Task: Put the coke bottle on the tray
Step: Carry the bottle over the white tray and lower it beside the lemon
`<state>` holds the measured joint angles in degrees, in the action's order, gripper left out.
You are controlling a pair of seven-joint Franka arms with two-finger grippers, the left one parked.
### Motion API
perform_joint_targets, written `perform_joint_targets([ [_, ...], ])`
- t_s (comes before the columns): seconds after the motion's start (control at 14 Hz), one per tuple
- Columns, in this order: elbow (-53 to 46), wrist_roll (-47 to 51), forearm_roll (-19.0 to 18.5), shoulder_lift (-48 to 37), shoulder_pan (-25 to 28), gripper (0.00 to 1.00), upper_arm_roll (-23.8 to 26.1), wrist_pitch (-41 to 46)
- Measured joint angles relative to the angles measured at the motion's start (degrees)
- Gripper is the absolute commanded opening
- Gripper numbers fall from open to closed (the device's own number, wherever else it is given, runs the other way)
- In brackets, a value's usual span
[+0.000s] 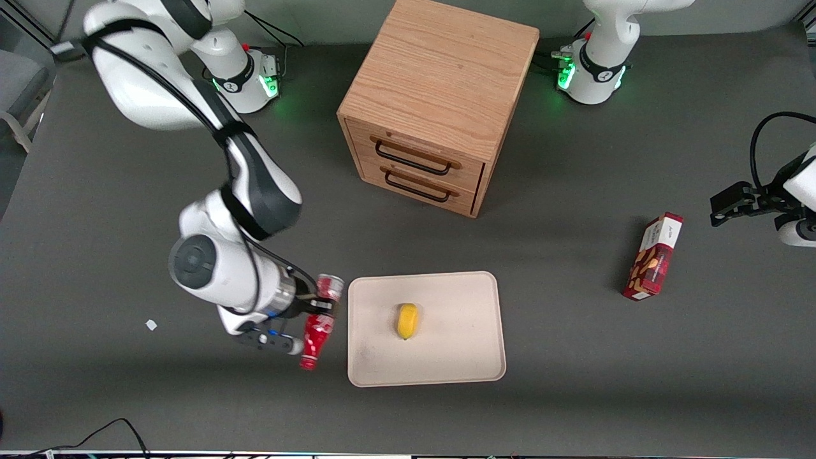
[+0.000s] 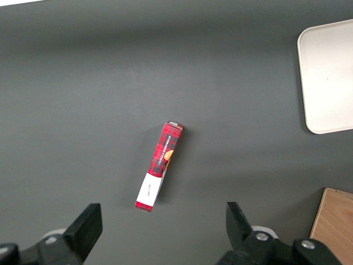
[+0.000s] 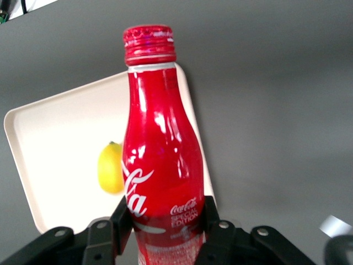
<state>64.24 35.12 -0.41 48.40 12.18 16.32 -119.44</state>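
Observation:
The coke bottle (image 1: 318,329) is a slim red bottle with white script and a red cap. My right gripper (image 1: 320,312) is shut on its lower body and holds it lying tilted above the table, just beside the short edge of the cream-beige tray (image 1: 459,357) at the working arm's end. Its cap points toward the front camera. In the right wrist view the black fingers (image 3: 122,216) press both sides of the bottle (image 3: 160,160), and the tray (image 3: 55,143) lies under and past it.
A yellow lemon-like fruit (image 1: 407,320) lies in the middle of the tray. A wooden drawer cabinet (image 1: 433,102) stands farther from the front camera. A red-and-white snack box (image 1: 653,256) lies toward the parked arm's end. A small white scrap (image 1: 151,324) lies on the table.

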Motion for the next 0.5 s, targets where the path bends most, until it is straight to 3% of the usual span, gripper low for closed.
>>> perform_joint_targets([
  [0.5,-2.5,4.1,0.0,10.3,2.4,0.0,0.0,-8.0],
])
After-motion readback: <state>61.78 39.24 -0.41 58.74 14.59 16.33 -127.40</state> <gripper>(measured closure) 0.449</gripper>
